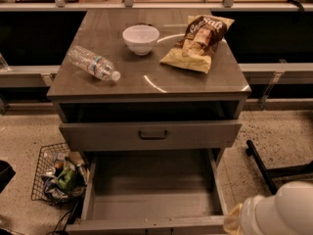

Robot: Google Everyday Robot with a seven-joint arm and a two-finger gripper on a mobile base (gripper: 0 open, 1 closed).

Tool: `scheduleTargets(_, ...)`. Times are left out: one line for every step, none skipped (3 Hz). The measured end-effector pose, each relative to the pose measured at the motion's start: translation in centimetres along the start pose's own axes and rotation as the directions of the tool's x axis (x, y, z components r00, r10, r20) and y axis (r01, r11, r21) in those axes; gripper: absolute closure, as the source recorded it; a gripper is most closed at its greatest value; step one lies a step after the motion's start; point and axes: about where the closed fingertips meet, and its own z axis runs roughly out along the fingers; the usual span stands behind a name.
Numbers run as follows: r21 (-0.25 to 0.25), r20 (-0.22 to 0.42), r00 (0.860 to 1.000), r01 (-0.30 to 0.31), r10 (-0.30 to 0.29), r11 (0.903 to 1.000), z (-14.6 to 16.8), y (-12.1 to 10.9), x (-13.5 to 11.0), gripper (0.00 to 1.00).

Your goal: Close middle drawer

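The middle drawer (151, 192) is pulled far out of the grey cabinet, and its plain grey inside holds nothing. Its front edge (146, 225) lies at the bottom of the view. Above it the uppermost drawer (122, 136), with a small dark bar handle (152, 134), stands slightly out. The lowest drawer is hidden under the open one. My white arm (283, 209) fills the bottom right corner, beside the open drawer's front right corner. The gripper itself is at the bottom edge of the view.
On the cabinet top (146, 80) lie a plastic water bottle (94, 63), a white bowl (141, 38) and a chip bag (198, 43). A wire basket of rubbish (58, 177) stands on the floor to the left. A black chair leg (259, 165) lies to the right.
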Motion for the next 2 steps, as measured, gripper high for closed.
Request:
scheduleTargets(-0.042, -0.126, 0.991, 0.042, -0.047, 0.9982, 5.2, 2.5, 3.5, 1.00)
scheduleTargets(-0.129, -0.234, 0.965, 0.086, -0.115, 0.9879, 9.1, 4.9, 7.1, 1.00)
